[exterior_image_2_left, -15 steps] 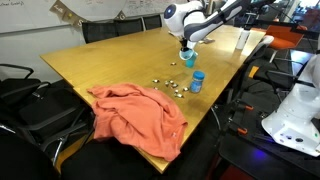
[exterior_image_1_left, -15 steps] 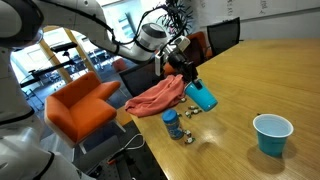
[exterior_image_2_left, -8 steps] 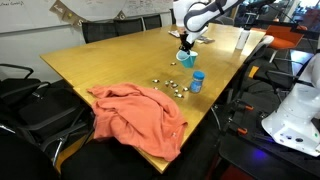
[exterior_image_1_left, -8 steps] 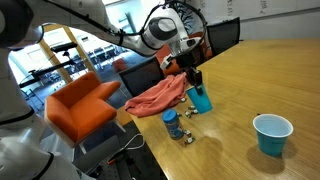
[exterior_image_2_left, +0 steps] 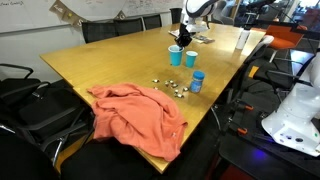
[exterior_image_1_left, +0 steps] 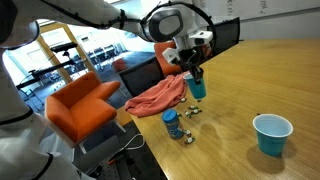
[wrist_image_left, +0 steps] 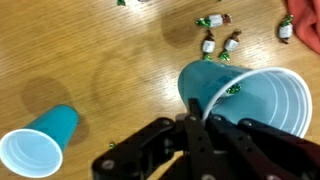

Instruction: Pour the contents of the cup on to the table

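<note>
Pinches teal cup (wrist_image_left: 250, 100) by its wall in clamped gripper (wrist_image_left: 193, 110), wrapped candies (wrist_image_left: 210, 45) on table (wrist_image_left: 100, 60) at twelve o'clock; risks a slip if thin plastic flexes.

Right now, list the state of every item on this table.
blue cup: pinched at the rim by the hand.
hand: shut on the blue cup.
sweets: scattered loose on the table.
white-lined cup: standing upright.
small bottle: standing upright.
orange cloth: crumpled, draped over the table edge.
</note>
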